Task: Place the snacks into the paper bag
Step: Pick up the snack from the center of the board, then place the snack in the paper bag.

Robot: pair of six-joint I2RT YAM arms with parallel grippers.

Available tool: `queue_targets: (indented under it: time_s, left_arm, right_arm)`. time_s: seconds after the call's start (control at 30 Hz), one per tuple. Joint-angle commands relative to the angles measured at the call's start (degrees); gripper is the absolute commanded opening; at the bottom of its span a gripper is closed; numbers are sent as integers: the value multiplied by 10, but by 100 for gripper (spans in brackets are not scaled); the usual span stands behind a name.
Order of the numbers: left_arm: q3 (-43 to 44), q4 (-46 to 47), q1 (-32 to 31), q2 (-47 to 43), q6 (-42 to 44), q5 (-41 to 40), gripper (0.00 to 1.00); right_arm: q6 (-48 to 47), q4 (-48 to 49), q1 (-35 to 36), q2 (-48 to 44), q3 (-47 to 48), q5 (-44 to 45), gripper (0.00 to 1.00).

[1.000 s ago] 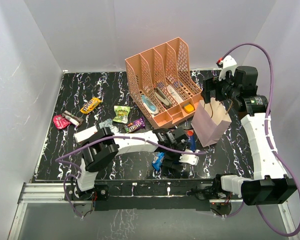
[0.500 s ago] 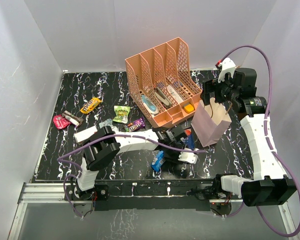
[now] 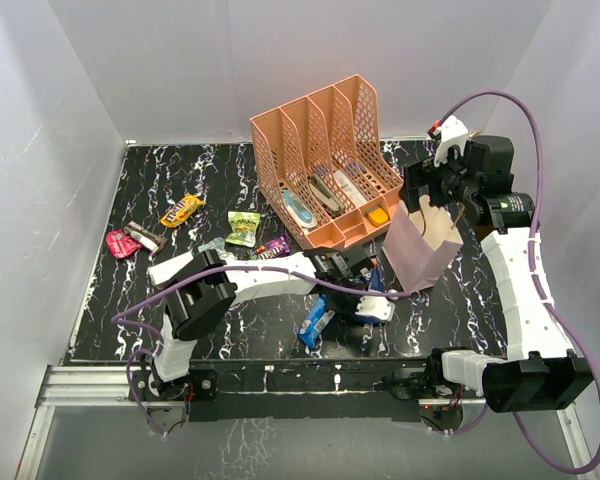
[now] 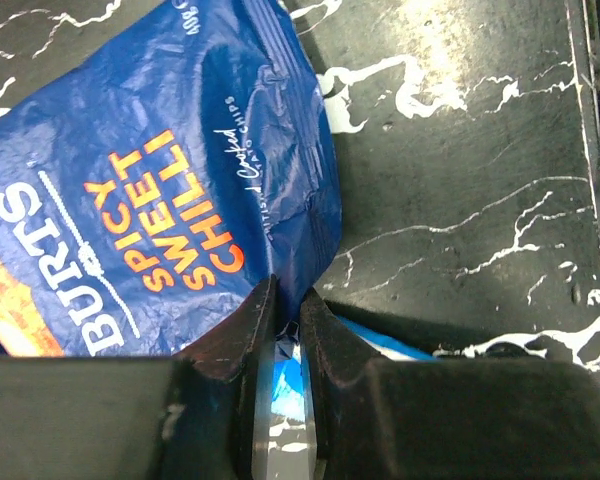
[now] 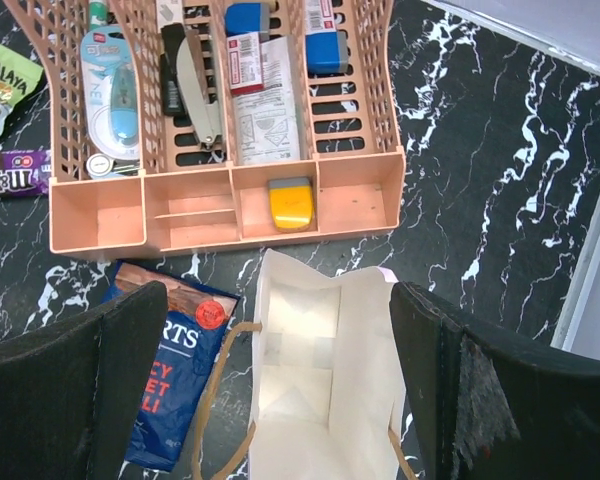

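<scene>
The dark blue Burts crisp bag (image 4: 150,190) lies flat on the black marbled table, just left of the paper bag (image 3: 420,250). My left gripper (image 4: 288,300) is shut on the crisp bag's lower edge, and in the top view the left gripper (image 3: 365,290) sits low at that spot. The pale paper bag (image 5: 320,400) stands upright with its mouth open and nothing inside. My right gripper (image 5: 278,300) hovers open above it, a finger on either side of the mouth. A blue-white bar (image 3: 315,323) lies near the front edge. Purple (image 3: 271,249), green (image 3: 243,227), yellow-orange (image 3: 181,210) and red (image 3: 120,243) packets lie to the left.
A peach mesh organiser (image 3: 330,160) holding pens and small tools stands behind the bag, and its front trays (image 5: 220,215) are close to the bag's mouth. White walls enclose the table on three sides. The left arm stretches across the middle of the table.
My left gripper has closed from open onto the crisp bag's edge and shifted slightly. The blue-white bar slid a little toward the front. The right gripper stayed open over the bag.
</scene>
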Motion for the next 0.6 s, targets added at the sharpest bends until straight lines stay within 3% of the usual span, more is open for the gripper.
queue_targets:
  time_s: [0.0, 0.57]
  left_arm:
    - [53, -65, 24, -61, 3, 4, 0]
    - [122, -102, 200, -187, -109, 184, 0]
  right_arm:
    - [-37, 9, -2, -2, 48, -54, 98]
    - [-87, 14, 12, 48, 162, -237, 98]
